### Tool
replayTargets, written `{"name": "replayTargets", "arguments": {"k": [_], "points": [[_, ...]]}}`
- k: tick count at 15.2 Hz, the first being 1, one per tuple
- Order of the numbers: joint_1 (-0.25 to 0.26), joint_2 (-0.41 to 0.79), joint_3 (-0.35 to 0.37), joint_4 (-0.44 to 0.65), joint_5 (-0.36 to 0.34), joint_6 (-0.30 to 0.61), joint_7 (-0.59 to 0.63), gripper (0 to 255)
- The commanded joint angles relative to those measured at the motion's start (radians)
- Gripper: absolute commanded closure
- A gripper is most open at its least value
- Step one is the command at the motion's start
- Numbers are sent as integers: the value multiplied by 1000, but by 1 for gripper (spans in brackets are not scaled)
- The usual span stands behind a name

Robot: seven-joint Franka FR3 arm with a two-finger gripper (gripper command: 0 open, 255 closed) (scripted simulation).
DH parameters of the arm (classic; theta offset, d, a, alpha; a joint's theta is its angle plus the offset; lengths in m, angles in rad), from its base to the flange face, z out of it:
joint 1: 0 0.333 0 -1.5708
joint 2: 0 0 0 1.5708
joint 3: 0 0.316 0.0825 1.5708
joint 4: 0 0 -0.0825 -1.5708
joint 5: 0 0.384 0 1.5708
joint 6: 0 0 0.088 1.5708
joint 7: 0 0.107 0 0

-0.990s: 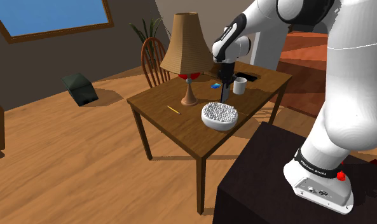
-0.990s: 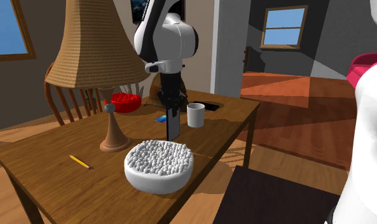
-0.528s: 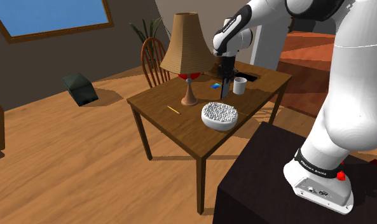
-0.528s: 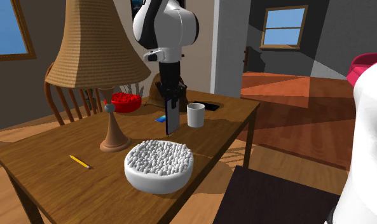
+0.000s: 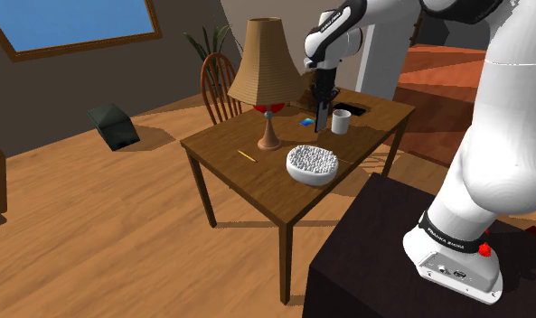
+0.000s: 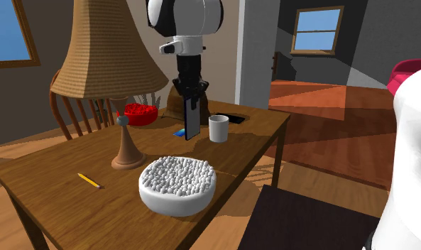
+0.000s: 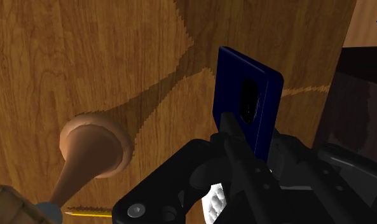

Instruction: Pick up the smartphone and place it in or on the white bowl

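Since a second ago my gripper [image 6: 191, 97] has climbed, taking the smartphone [image 6: 192, 121] up with it; the phone's lower end now hangs higher over the table [image 6: 56, 202] than it did. The fingers [image 7: 235, 137] are clamped on the phone's upper end.

The dark blue smartphone [image 7: 235, 81] hangs with its long axis upright, free end pointing down at the wood. In the second exterior view it sits in the air between the lamp's [image 6: 106, 53] base and the pale mug [image 6: 218, 128], beyond the white bowl [image 6: 177, 186], which has a bumpy top. In the shoulder view the gripper [image 5: 322, 99] holds it above and behind that bowl [image 5: 312, 165].

The table is dark brown wood and also carries a yellow pencil [image 6: 88, 180] and a red bowl [image 6: 139, 113]. A wooden chair [image 5: 218, 86] stands behind it, on a plank floor [image 5: 94, 235], with a window [image 5: 76, 23] showing blue.
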Motion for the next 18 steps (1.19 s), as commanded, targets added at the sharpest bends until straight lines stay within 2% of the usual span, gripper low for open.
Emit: {"name": "replayTargets", "arguments": {"k": [1, 15, 18], "points": [[4, -18, -5, 8, -14, -23, 8, 255], [19, -95, -18, 112, -73, -188, 44, 255], [71, -206, 1, 22, -150, -188, 143, 255]]}}
